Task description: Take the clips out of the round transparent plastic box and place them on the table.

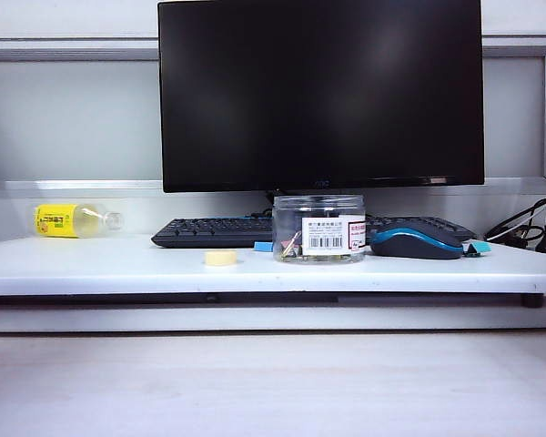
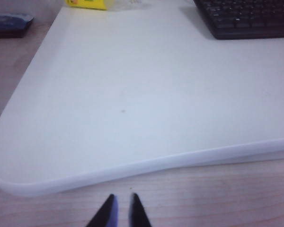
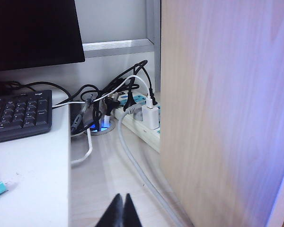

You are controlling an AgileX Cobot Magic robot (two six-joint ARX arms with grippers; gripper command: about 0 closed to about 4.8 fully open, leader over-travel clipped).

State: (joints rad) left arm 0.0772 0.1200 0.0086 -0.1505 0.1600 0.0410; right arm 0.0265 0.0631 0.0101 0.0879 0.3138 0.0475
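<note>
The round transparent plastic box (image 1: 318,228) stands upright on the white table (image 1: 91,264) in front of the keyboard, its barcode label facing me. The clips (image 1: 291,247) lie in a small heap at its bottom, blurred by the plastic. Neither gripper shows in the exterior view. My left gripper (image 2: 123,197) hovers over the wood-look surface just off the table's (image 2: 132,94) near edge, its fingers a narrow gap apart with nothing between them. My right gripper (image 3: 122,195) is shut and empty, beside the table's (image 3: 28,170) end.
A cream lid (image 1: 221,259) lies left of the box and a blue mouse (image 1: 417,243) right of it. Keyboard (image 1: 209,231), monitor (image 1: 320,91) and a yellow-labelled bottle (image 1: 73,219) sit behind. Power strip with cables (image 3: 142,120) and a wooden panel (image 3: 222,109) flank the right gripper.
</note>
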